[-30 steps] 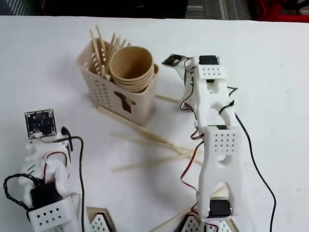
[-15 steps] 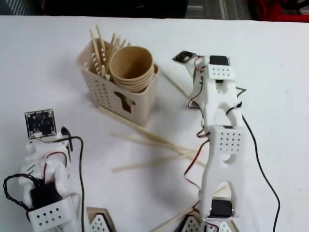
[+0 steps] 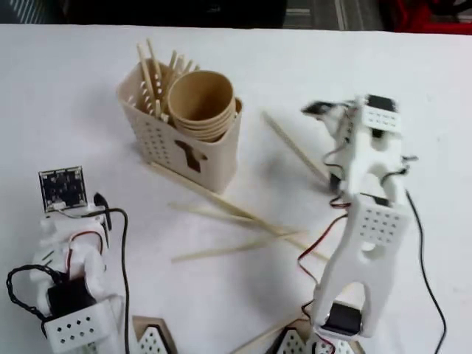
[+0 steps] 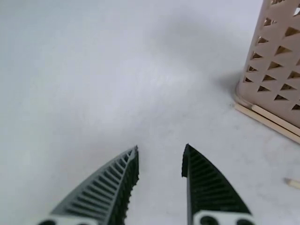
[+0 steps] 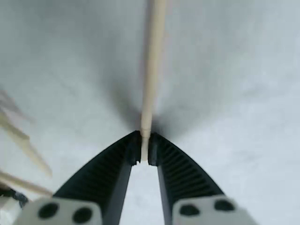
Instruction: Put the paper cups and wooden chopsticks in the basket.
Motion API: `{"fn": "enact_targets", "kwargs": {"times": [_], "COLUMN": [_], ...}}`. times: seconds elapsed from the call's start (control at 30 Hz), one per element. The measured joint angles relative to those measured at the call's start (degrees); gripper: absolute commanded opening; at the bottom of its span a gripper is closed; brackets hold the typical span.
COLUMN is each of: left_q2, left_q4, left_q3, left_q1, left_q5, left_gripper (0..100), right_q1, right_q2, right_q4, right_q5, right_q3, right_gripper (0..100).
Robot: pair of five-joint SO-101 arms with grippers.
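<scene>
Right gripper pinches a chopstick by its tip, seemingly raised; left gripper gapes near the basket

The right gripper is closed. Its two dark ribbed fingers converge at the tips and pinch the end of a chopstick, which extends straight out ahead of the jaws. The right arm is extended forward from its base, with its white links roughly in line, the wrist angled downward, and red and black wires routed along it. The left gripper is parted, with a clear gap between the grey finger and the black finger. The left arm is folded back over its base.
</scene>
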Motion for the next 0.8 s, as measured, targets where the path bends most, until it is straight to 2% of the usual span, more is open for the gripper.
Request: {"fn": "enact_targets", "kwargs": {"times": [0.33,0.43,0.6,0.8], "left_q2": [0.0,0.0,0.0,0.0], "left_q4": [0.0,0.0,0.0,0.0], "left_q3": [0.0,0.0,0.0,0.0], "left_q1": [0.0,0.0,0.0,0.0], "left_q5": [0.0,0.0,0.0,0.0], "left_gripper": [16,16,16,16], "right_q1": [3.5,4.3,5.0,1.1], "right_q2": [-20.5,-25.1,-31.7,-37.8], "right_q4": [0.4,-0.4,-1.1,-1.1], "right_q5": [8.5,9.1,7.4,1.8], "right_q3": [26.5,31.4,32.6,32.6], "right_gripper": [1.9,7.7,21.6,23.6]}}
